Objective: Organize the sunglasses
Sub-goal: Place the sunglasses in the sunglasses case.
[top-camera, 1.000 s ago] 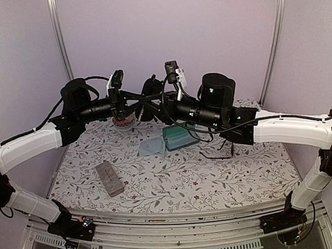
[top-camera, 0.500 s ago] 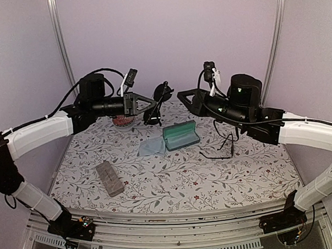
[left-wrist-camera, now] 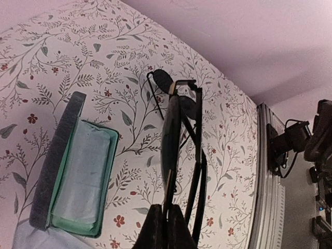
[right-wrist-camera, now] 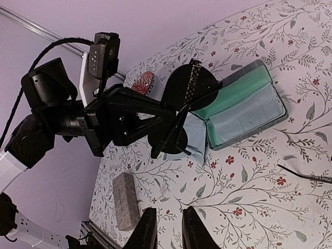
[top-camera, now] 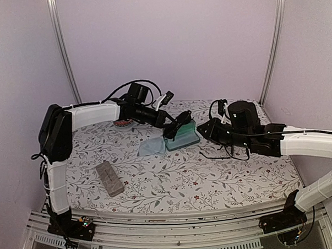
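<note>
My left gripper [top-camera: 176,125] is shut on a pair of sunglasses [top-camera: 183,122] with dark lenses and thin black arms. It holds them on edge just above the open green case [top-camera: 183,139]. In the left wrist view the sunglasses [left-wrist-camera: 171,129] hang from my fingertips [left-wrist-camera: 153,228], to the right of the case [left-wrist-camera: 78,171], which has a pale cloth inside. A second pair of sunglasses [top-camera: 221,153] lies on the table right of the case. My right gripper [top-camera: 208,130] is open and empty, a little right of the case. The right wrist view shows the held sunglasses [right-wrist-camera: 189,91].
A light blue cloth [top-camera: 151,147] lies left of the open case. A closed tan-grey case [top-camera: 109,177] lies at the front left. A round red object [top-camera: 123,122] sits at the back left. The cage walls stand behind and at the sides.
Both arms have come down from high above the table. My left gripper carried the sunglasses right and down to the open case. My right gripper drew away to the right and lowered.
</note>
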Tool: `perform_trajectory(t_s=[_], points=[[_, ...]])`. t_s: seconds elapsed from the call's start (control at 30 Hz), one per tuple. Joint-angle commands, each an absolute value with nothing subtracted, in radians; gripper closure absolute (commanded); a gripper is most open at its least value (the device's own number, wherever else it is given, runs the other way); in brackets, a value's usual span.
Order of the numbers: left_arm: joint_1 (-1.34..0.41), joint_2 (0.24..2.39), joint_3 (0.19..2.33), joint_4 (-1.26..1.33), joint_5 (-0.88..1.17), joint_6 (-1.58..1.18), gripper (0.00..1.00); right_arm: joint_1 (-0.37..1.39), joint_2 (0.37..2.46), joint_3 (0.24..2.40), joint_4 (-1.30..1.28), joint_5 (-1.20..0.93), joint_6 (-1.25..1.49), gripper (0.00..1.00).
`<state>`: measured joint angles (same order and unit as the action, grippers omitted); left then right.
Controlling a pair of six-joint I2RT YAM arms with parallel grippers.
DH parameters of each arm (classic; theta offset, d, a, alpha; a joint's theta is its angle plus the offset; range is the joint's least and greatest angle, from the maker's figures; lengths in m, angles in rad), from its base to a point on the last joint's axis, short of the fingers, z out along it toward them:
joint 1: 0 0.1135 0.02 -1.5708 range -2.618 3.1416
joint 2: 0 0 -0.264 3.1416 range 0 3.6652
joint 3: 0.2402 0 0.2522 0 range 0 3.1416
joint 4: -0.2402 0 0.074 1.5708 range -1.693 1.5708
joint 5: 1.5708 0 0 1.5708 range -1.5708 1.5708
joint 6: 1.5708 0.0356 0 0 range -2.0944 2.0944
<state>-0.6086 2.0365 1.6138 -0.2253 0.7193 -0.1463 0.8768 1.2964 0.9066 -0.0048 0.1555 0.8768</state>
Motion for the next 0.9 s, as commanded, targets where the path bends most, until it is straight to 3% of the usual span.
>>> perform_trajectory(t_s=[0.0, 0.87], points=[[-0.621, 2.161, 1.760, -0.378, 0.727, 0.005, 0.99, 0.860, 1.331, 0.877, -0.044, 0.135, 0.991, 0.82], [-0.636, 2.391, 2.064, -0.542, 0.543, 0.280, 0.99, 0.844, 1.424, 0.867, -0.040, 0.039, 1.043, 0.83]])
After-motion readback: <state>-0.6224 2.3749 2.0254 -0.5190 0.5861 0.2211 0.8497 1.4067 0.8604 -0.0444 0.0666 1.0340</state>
